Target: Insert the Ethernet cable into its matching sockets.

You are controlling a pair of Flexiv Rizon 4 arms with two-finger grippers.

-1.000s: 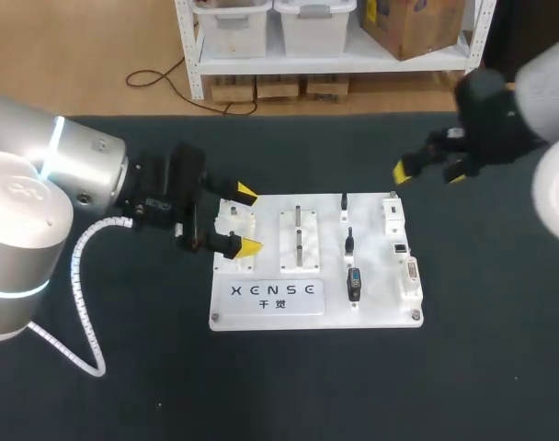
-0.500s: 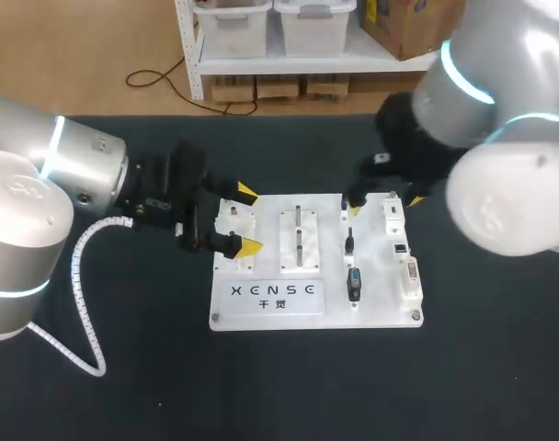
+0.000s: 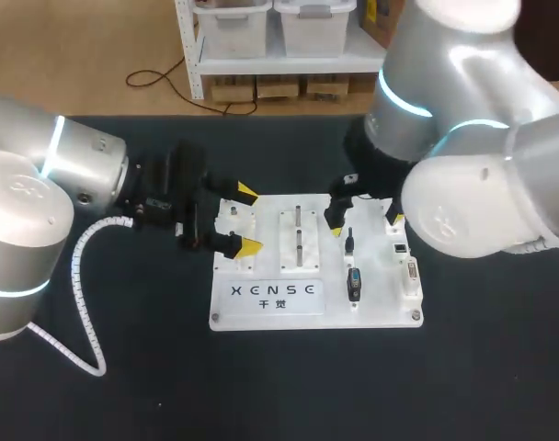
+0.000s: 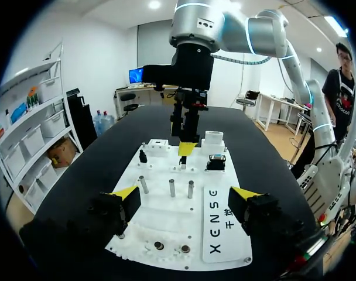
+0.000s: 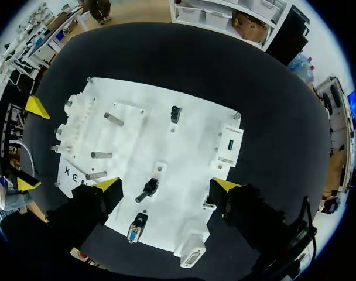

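right hand (image 5: 166,186): wide open and holding nothing. It hangs over the white board (image 5: 195,146), with a little black plug (image 5: 149,188) under the gap between its fingers.

left hand (image 4: 184,194): also spread open and empty, sitting at the board's other end. It doesn't touch the board.

task's thing: honestly, I see no long cable anywhere. My best guess for the Ethernet end is that little black plug standing mid-board, but it's too small to be sure.

sockets: a white socket block (image 5: 227,143) and a smaller socket (image 5: 208,202) are near the board's edge, just beside the right hand.

bench (image 3: 353,386): black, with the board lying flat on it.

what could go wrong: another connector (image 5: 137,225) sits right beside the plug, so a slightly off descent could grab the wrong one. A finger clipping a holder could shove the board, since nothing seems to clamp it. A tilted grip would probably jam at the socket.
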